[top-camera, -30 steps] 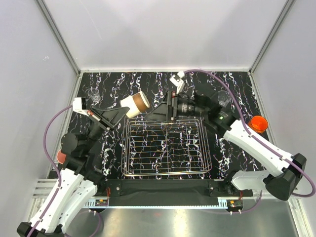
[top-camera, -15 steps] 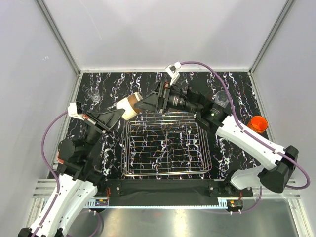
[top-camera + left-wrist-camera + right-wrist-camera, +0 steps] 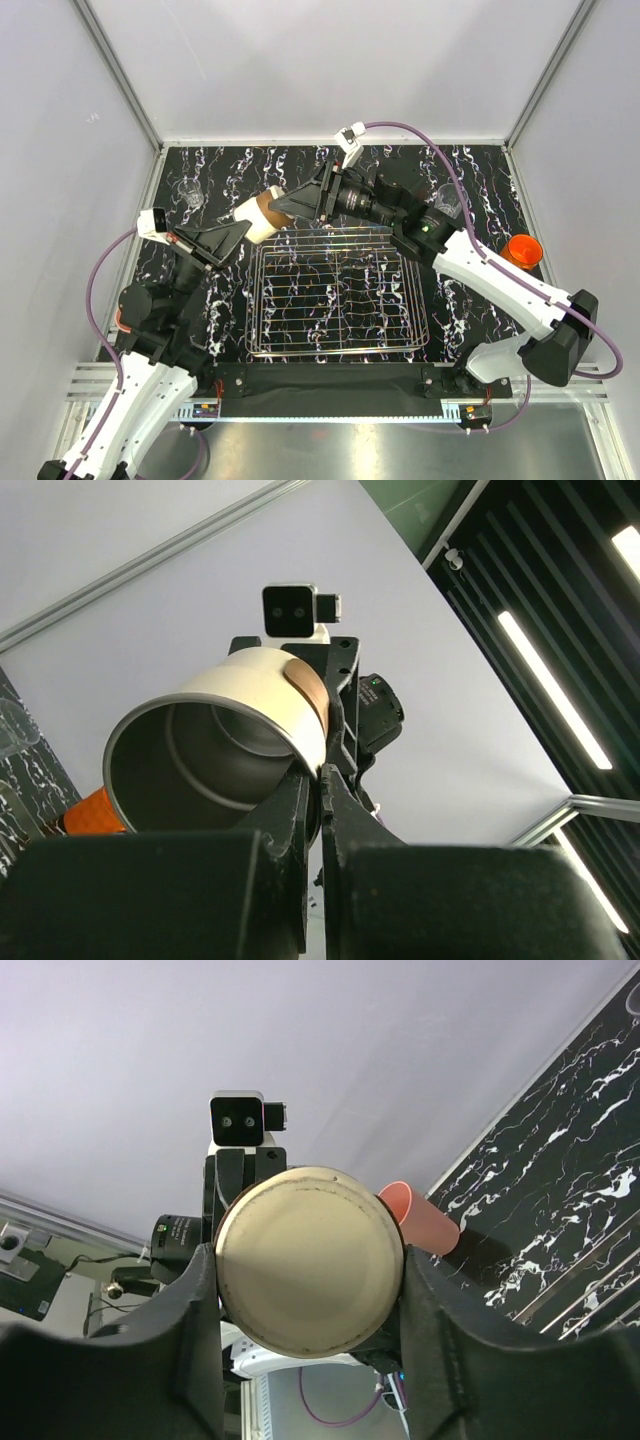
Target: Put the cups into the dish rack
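Shows the cream cup (image 3: 256, 213) with its brown band lifted off the desk (image 3: 300, 165), tipped on its side just past the upper left corner of the dish rack (image 3: 338, 349), in the upper middle of the top view. Pinches its rim with the left gripper (image 3: 243, 227), clenched on the cup wall with one finger inside the mouth and one outside, as seen from the left wrist. Clasps its other end with the right gripper (image 3: 285, 205), closed against both sides of the round base, which fills the gap between the fingers in the right wrist view. Leaves the orange cup (image 3: 521, 250) upright at the right edge of the desk, one clear glass (image 3: 190, 195) at upper left and a second clear glass (image 3: 450, 200) at upper right beside the right arm, all outside the rack. Catches the pale pink tumbler (image 3: 420, 1220) standing upright at the desk's edge, right of centre in the right wrist view. Leaves the small tags (image 3: 205, 408) on the front rail too small to read. Compared with a second ago, places the right gripper on the cup instead of over the rack's upper edge, well apart from it, and sets the cup itself slightly further left; compared with half a second ago, differs only a little, with cup and both grippers a touch higher in the frame.
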You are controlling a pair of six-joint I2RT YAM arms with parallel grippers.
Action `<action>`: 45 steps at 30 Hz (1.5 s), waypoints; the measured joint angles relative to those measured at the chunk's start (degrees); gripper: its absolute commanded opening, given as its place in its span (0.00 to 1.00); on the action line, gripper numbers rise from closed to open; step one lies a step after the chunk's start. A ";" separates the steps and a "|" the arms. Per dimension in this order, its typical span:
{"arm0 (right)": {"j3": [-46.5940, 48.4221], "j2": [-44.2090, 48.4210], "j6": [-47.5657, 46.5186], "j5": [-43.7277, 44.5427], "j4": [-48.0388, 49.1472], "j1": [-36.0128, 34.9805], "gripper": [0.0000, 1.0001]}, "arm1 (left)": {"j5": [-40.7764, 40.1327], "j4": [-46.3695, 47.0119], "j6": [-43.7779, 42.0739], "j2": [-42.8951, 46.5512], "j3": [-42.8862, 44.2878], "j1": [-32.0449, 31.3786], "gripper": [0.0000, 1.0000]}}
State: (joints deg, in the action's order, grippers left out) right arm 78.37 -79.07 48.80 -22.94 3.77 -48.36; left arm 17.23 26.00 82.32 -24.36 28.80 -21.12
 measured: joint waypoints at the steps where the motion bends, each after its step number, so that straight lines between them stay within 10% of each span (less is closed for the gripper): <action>1: 0.02 -0.09 0.09 0.04 -0.07 0.00 0.10 | -0.11 0.24 0.22 0.02 -0.07 0.02 0.08; 5: 1.05 -0.90 -0.33 0.90 -0.92 -0.07 0.00 | -0.11 -3.19 -1.75 0.76 0.13 -0.07 0.99; 22: 8.44 -5.46 -19.65 29.00 -25.90 -6.34 0.00 | -20.26 -63.01 -19.78 8.17 16.11 -0.28 0.99; 45: -7.04 -18.47 -28.85 62.99 -19.63 -16.15 0.00 | -26.93 -71.43 -28.59 7.74 23.21 -0.28 0.99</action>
State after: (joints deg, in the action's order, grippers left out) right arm 71.33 -97.54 19.94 40.05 -15.86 -64.51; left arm -9.69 -45.43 53.74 -16.62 52.01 -21.41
